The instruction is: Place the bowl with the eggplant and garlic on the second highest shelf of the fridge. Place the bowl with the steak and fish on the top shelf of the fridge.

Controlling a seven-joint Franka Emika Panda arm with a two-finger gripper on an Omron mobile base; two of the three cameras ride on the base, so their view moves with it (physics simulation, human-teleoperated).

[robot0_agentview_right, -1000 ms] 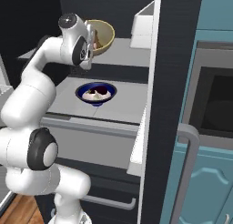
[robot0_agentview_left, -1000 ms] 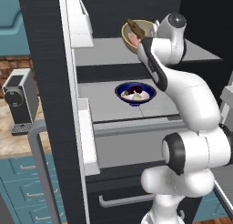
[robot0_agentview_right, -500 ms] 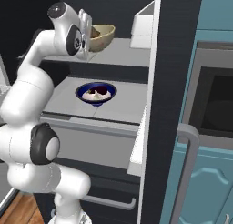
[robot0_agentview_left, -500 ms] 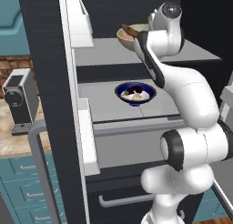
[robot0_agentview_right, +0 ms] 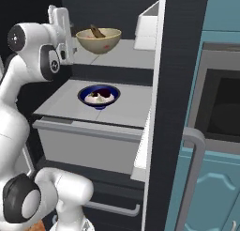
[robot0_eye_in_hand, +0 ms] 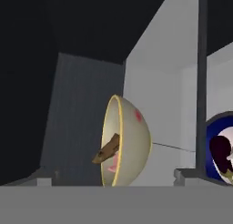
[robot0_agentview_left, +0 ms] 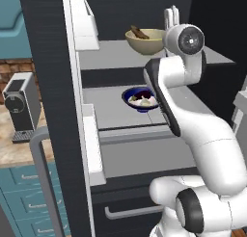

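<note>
Your arm (robot0_agentview_left: pixel 193 130) was glossy white, built of rounded, tube-like links with dark grey bands at the joints. At two o'clock in the left base view a round grey cap with a small pale centre closed one joint. The gripper (robot0_agentview_right: pixel 60 23) was a slim white block.

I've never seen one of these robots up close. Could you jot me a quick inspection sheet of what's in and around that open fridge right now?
Surface: top shelf and the grey shelf below it, both flat and level.
Job's things: tan bowl with the fish and steak rests on the top shelf; blue bowl with eggplant and garlic sits on the shelf below.
Clutter: white door bins.
Grippers: gripper is beside the tan bowl, apart from it; cannot tell whether open.
Cables: nothing seen.
Surroundings: coffee machine, teal cabinets, wall oven.
</note>
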